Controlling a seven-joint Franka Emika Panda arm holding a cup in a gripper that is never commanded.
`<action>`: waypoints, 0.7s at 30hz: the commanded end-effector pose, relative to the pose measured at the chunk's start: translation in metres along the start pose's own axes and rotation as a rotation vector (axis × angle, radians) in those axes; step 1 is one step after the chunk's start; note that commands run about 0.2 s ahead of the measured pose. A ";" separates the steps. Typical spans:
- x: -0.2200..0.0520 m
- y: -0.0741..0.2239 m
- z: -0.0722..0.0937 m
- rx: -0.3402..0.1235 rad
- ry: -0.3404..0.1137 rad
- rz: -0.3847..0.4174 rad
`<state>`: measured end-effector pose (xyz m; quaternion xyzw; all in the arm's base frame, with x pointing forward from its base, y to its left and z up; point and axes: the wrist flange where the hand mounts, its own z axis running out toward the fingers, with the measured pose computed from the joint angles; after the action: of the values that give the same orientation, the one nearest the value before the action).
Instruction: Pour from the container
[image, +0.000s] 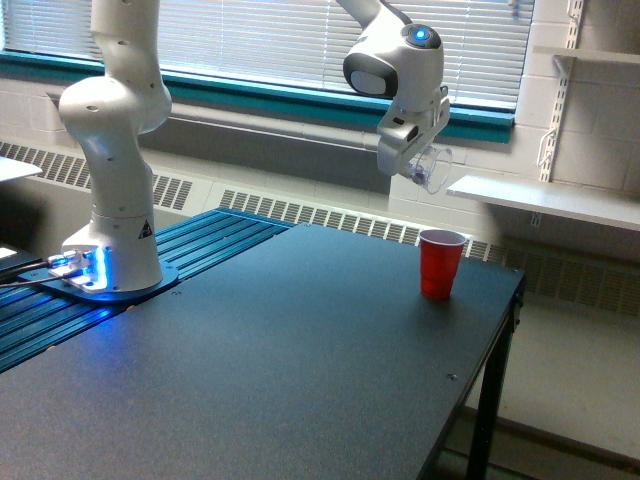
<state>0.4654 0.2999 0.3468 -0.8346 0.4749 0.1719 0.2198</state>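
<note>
Broadly, the exterior view shows a dark, matte table (300, 350) filling most of the lower part of the scene, with a red cup (440, 263) standing upright near its far corner toward the exterior view's right. Above that cup, held in the air, the gripper (418, 165) is clamped on the container (434, 170), a small clear cup tilted over, its contents too small to make out. The white arm's base (108, 262) sits on a blue ribbed platform (150, 285) at the exterior view's left, lit blue low down. Behind run window blinds (260, 40) over a teal sill (250, 95), a radiator grille (330, 215), and a white shelf (545, 200).
</note>
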 end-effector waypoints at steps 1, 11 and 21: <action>-0.007 -0.008 -0.009 0.041 -0.008 0.040; -0.007 -0.009 -0.011 0.062 -0.031 0.088; -0.009 -0.007 -0.010 0.062 -0.043 0.103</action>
<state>0.4698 0.3017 0.3540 -0.8040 0.5107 0.1858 0.2413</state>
